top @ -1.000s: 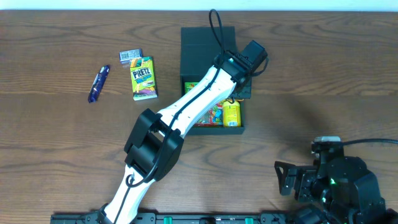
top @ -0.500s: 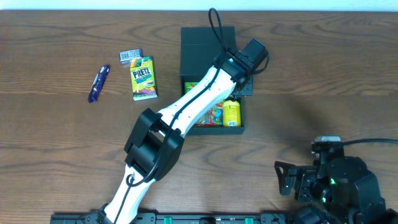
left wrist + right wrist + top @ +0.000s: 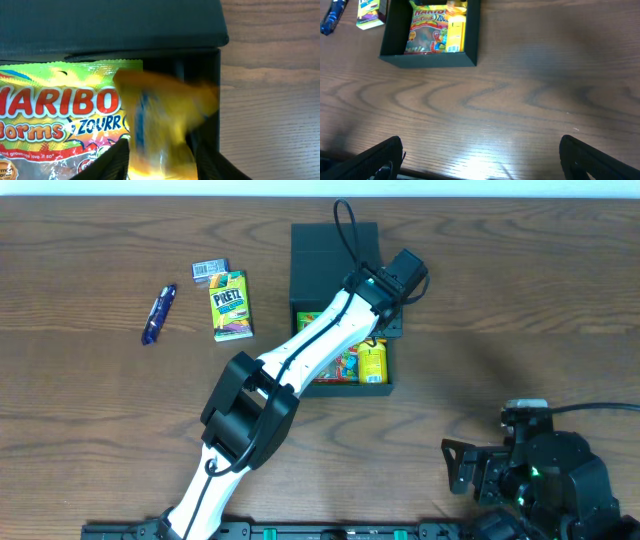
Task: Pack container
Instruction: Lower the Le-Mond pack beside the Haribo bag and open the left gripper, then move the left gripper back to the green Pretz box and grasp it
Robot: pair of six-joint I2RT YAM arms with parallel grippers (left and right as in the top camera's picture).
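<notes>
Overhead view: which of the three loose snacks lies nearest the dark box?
The green-and-yellow Pretz pack is nearest the dark box. The small grey packet and the blue wrapper lie farther left.

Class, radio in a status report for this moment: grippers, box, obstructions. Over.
Left gripper above dark teal-black cardboard box, blurred yellow packet between jaws, grip unclear. Right gripper open, empty, away from box. Lid open; no stray items blocking.

Your left arm (image 3: pixel 310 345) had white links, black joints and a black cable (image 3: pixel 347 230) looped off its wrist. Your left gripper (image 3: pixel 160 167) had dark fingers. Your right arm (image 3: pixel 545 470) was all black, with a small green light (image 3: pixel 533 473).
</notes>
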